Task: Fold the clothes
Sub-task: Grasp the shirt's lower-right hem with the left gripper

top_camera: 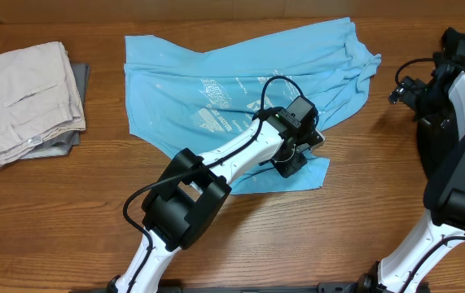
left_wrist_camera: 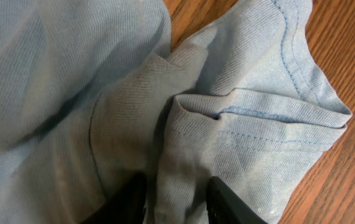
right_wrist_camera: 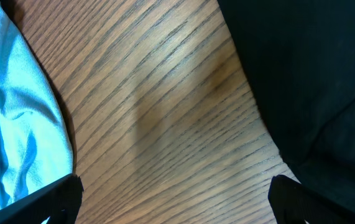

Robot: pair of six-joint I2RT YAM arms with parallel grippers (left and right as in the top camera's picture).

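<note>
Left arm (top_camera: 232, 155) across T-shirt (top_camera: 216, 65), left gripper (left_wrist_camera: 177, 199) part open around its 5 o'clock fold, right gripper (right_wrist_camera: 174, 190) gaping at 3 o'clock, trousers (top_camera: 24, 94) at 9 o'clock

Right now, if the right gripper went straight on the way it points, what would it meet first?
Probably the bare wooden table. The open right gripper points at wood between the T-shirt and a dark object, in line with neither. How far off the wood lies is unclear.
</note>
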